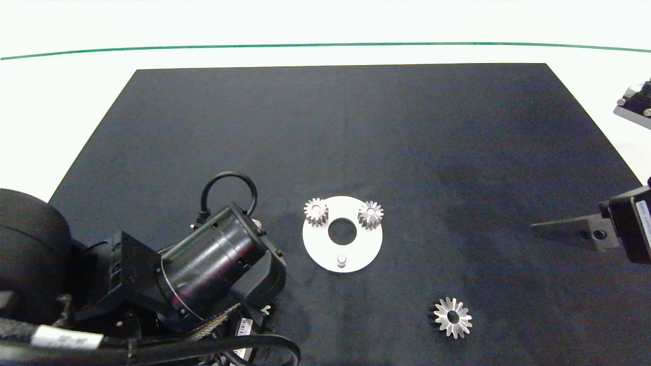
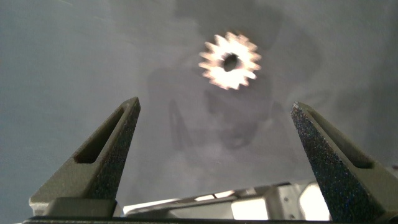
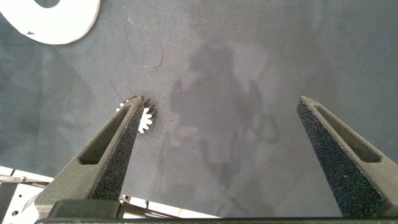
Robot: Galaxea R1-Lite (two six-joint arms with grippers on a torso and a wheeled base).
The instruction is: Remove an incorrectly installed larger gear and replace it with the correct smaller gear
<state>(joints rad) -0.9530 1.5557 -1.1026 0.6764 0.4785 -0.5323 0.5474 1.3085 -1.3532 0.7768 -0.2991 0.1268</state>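
Bare post (image 1: 342, 261) at six o'clock on white disc (image 1: 318, 249), open from above. Two small gears (image 1: 316, 211) crowding ten and two. Left arm (image 1: 203, 269) blocking nine o'clock approach; three o'clock mat (image 1: 457, 178) clear.

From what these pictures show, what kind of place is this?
Probably a lab bench for robot assembly practice. A dark mat covers a white table, a white round plate carries two small gears on pins, and the larger gear lies loose beside it.

**What's on the table**

You have a white table (image 1: 61, 101) covered by a black mat (image 1: 325, 132). On the mat lie a white ring-shaped plate (image 1: 313, 244) and, well apart toward the right front, the larger gear (image 1: 452, 317).
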